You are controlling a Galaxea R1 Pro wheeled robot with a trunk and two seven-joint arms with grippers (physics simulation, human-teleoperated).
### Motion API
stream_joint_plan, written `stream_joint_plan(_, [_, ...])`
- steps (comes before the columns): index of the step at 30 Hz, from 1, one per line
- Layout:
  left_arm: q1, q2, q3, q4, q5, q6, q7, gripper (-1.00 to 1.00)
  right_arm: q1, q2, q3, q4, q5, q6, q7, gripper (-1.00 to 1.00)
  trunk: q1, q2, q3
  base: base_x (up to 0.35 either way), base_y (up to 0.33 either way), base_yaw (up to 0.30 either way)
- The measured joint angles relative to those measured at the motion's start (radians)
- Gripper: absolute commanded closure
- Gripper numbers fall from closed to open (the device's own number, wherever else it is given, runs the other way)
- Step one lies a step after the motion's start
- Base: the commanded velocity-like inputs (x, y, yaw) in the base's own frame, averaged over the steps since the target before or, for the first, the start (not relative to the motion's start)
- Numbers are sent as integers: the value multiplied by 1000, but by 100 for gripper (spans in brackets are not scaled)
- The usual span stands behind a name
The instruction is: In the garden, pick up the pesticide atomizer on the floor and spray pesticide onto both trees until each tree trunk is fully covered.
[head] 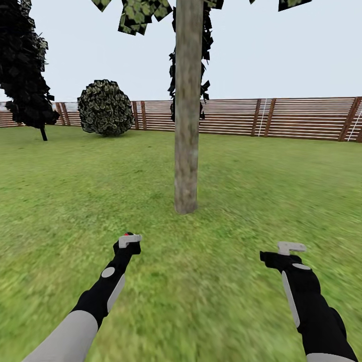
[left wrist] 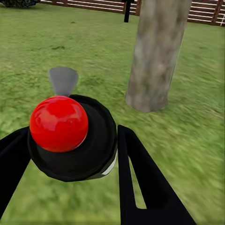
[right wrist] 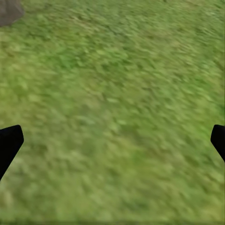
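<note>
Atomizer (left wrist: 72,140), black with red cap, pinched between fingers of left gripper (head: 128,241); nozzle aimed at tree trunk (head: 188,110), presumably for spraying. Left arm stretched forward and low, short of trunk base, slightly left of it. Trunk upright on grass (head: 65,201), bark seemingly still bare. Right gripper (head: 290,248) spread wide, empty, idle over lawn right of trunk, forearm extended level

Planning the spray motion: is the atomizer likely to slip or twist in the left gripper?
Probably stiff: the atomizer looks like a hard black body. Its rounded sides may twist between the left gripper's fingers. It looks small, so likely light.
</note>
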Motion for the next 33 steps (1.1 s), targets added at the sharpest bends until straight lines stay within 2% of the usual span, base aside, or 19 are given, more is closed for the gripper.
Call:
stream_joint_plan(9, [0, 1, 0, 0, -5, 0, 1, 100, 0, 2, 0, -1, -2, 0, 0, -100, 0, 0, 0, 0, 0, 0])
stream_joint_plan(14, [0, 20, 1, 1, -5, 1, -1, 100, 0, 2, 4, 0, 11, 1, -4, -100, 0, 0, 0, 0, 0, 0])
stream_joint_plan(16, [-1, 41, 1, 0, -8, 7, -6, 100, 0, -1, 5, 0, 15, 4, -3, -100, 0, 0, 0, 0, 0, 0])
stream_joint_plan(18, [-4, 55, -5, -1, -21, 58, -22, 100, 0, -3, 5, -1, 16, 6, -1, -100, 0, 0, 0, 0, 0, 0])
stream_joint_plan(20, [-6, 65, -19, -5, -55, 163, -56, 100, 0, -11, 6, -1, 16, 8, 1, -100, 0, 0, 0, 0, 0, 0])
stream_joint_plan(22, [-8, 74, -40, -25, -138, 287, -136, 100, 0, -33, 12, -1, 14, 9, 17, -100, 0, 0, 0, 0, 0, 0])
stream_joint_plan(24, [-9, 78, -50, -64, -236, 346, -257, 100, 0, -47, 31, -1, 10, 10, 85, -100, 0, 0, 0, 0, 0, 0])
stream_joint_plan(26, [-10, 80, -54, -92, -318, 372, -411, 100, -1, -53, 67, 1, 11, 11, 206, -100, 0, 0, 0, 0, 0, 0])
stream_joint_plan(27, [-9, 82, -55, -103, -356, 381, -534, 100, -4, -55, 98, 1, 11, 12, 318, -100, 0, 0, 0, 0, 0, 0])
stream_joint_plan(28, [-9, 82, -55, -106, -367, 382, -580, 100, -6, -56, 108, 1, 14, 12, 358, -100, 0, 0, 0, 0, 0, 0])
stream_joint_plan(29, [-10, 85, -55, -110, -379, 384, -656, 100, -8, -56, 120, 1, 14, 12, 429, -100, 0, 0, 0, 0, 0, 0])
stream_joint_plan(30, [-10, 100, -55, -113, -391, 386, -765, 100, -10, -57, 131, 1, 16, 13, 517, -100, 0, 0, 0, 0, 0, 0])
stream_joint_plan(33, [-10, 151, -54, -120, -399, 383, -1001, 100, -13, -58, 141, 2, 36, 12, 647, -100, 0, 0, 0, 0, 0, 0])
